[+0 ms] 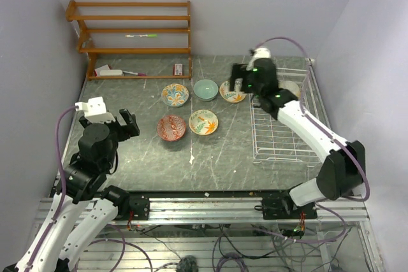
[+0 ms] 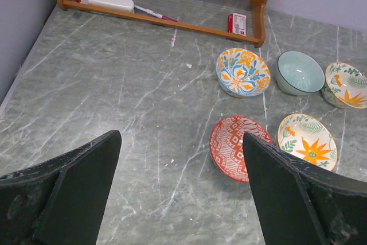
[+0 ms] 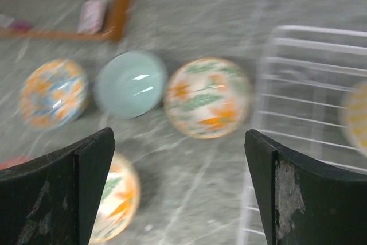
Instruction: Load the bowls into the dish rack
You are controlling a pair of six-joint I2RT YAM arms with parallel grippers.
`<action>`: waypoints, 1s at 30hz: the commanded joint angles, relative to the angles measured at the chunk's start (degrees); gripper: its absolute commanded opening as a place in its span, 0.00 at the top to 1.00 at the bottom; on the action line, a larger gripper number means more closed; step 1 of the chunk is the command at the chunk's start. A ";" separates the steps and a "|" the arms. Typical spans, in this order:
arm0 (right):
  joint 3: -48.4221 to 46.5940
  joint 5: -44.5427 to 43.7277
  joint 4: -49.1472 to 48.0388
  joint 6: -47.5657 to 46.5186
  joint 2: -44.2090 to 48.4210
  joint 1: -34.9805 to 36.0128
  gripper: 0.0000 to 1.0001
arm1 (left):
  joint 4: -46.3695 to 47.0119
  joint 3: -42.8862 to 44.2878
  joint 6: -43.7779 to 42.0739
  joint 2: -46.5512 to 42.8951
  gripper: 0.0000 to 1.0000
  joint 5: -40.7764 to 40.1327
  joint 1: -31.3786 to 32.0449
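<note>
Five on the tabletop [image 1: 146,157], count them: one teal bowl [image 1: 205,90], one red-patterned bowl [image 1: 171,127], and three painted ones: a blue-and-orange bowl [image 1: 174,94], an orange-flower bowl [image 1: 203,122] and a leafy bowl [image 3: 207,97] just left of the white wire dish rack [image 1: 280,138]. The right jaws hang over that last one, spread wide, gripping nothing. The right arm [image 1: 306,128] half hides a pale round shape [image 1: 292,87] in the rack's far corner, too blurred to name. The left jaws are spread too, well apart from the bowls. At the back, one wooden shelf [image 1: 131,30] with a pen [image 1: 141,35] and a small box [image 2: 237,23].
</note>
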State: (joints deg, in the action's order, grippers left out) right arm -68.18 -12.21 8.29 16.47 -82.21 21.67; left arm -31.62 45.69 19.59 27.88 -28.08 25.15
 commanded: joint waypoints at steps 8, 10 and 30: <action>-9.84 10.31 5.97 -3.32 -14.24 23.83 0.07 | -2.31 0.54 3.46 -2.41 0.02 -9.67 -0.60; -11.81 11.92 6.15 -4.74 -17.14 26.65 0.08 | -2.61 0.62 3.74 -2.91 0.02 -10.43 -0.62; -26.15 16.94 9.74 -14.93 -39.05 36.44 0.25 | -5.06 0.72 6.94 -9.23 0.02 -18.51 -0.62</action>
State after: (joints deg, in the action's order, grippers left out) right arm -92.29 8.32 16.12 3.29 -118.39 57.04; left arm -36.60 45.69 25.39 20.18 -43.70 25.15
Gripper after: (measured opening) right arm 0.758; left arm 0.981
